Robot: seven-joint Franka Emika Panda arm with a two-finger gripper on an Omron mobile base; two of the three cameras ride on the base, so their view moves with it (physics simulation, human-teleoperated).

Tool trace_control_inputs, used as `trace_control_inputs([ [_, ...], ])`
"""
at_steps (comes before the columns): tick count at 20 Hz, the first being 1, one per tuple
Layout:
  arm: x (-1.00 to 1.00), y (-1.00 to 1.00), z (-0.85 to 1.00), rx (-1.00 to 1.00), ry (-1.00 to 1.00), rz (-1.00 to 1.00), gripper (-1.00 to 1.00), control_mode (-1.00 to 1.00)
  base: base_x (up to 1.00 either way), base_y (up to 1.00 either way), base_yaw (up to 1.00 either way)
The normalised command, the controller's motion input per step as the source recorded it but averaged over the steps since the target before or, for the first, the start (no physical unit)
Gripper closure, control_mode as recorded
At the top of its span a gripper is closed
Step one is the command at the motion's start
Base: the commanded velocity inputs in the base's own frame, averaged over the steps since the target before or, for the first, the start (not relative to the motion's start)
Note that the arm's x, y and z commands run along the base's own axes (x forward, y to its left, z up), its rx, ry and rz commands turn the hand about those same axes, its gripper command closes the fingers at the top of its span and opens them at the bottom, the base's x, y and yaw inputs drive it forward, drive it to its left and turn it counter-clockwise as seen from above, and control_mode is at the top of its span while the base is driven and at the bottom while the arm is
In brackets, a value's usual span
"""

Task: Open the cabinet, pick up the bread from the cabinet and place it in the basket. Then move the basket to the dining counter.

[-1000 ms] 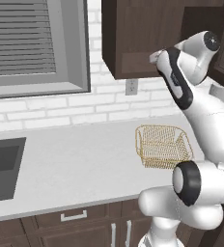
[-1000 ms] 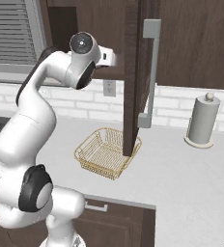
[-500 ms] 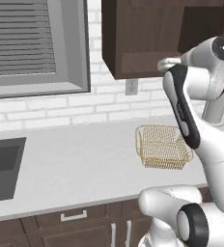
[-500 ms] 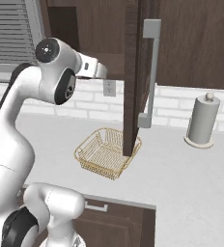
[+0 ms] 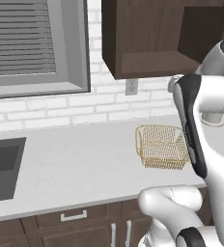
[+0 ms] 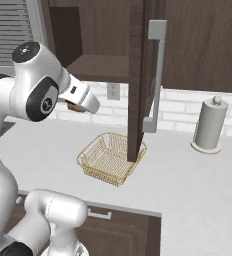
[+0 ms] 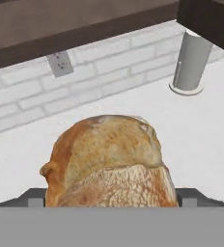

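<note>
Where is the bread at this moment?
The bread sits between the gripper fingers in the hand view, held above the grey worktop, left of the basket in the right base view.

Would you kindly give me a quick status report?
Gripper shut on bread. Basket waits on worktop, still empty. Open cabinet door hangs above it.
</note>
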Motion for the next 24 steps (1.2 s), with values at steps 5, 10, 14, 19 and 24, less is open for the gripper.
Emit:
trace_control_inputs([
  [5,-0.14,0.0,-0.95,0.02,0.38,-0.11,1.0,-1.0,0.0,0.0,0.0],
  [10,0.42,-0.1,-0.91,0.03,0.2,-0.02,1.0,-1.0,0.0,0.0,0.0],
  [14,0.76,-0.14,-0.47,0.09,0.2,0.0,1.0,-1.0,0.0,0.0,0.0],
  [19,0.66,-0.05,-0.52,0.03,0.21,0.0,1.0,-1.0,0.0,0.0,0.0],
  [24,0.54,-0.07,-0.45,0.05,0.06,0.0,1.0,-1.0,0.0,0.0,0.0],
])
